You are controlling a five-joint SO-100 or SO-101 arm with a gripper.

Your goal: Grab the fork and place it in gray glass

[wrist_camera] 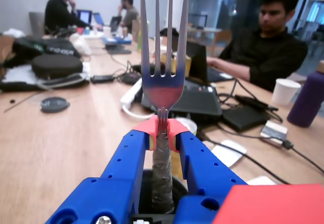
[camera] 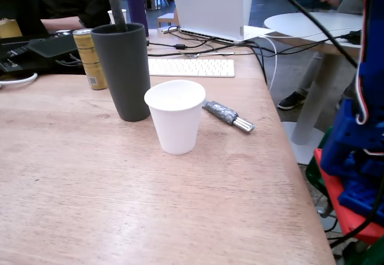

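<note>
In the wrist view my gripper [wrist_camera: 162, 133] is shut on the fork [wrist_camera: 162, 79]. Its red pads [wrist_camera: 147, 133] clamp the neck just below the tines, which point up. The gray-taped handle hangs down between the blue fingers into a dark opening. In the fixed view the gray glass [camera: 126, 73] stands upright at the back left of the wooden table. The taped fork handle [camera: 114, 1] comes down from the top edge into its mouth. The gripper itself is above the fixed view's frame.
A white paper cup [camera: 176, 116] stands just right of and in front of the glass. Another gray-taped utensil [camera: 228, 115] lies to its right. A gold can [camera: 90, 58] stands left of the glass, with a keyboard [camera: 191, 67] behind. The blue arm base [camera: 354, 145] is off the table's right edge.
</note>
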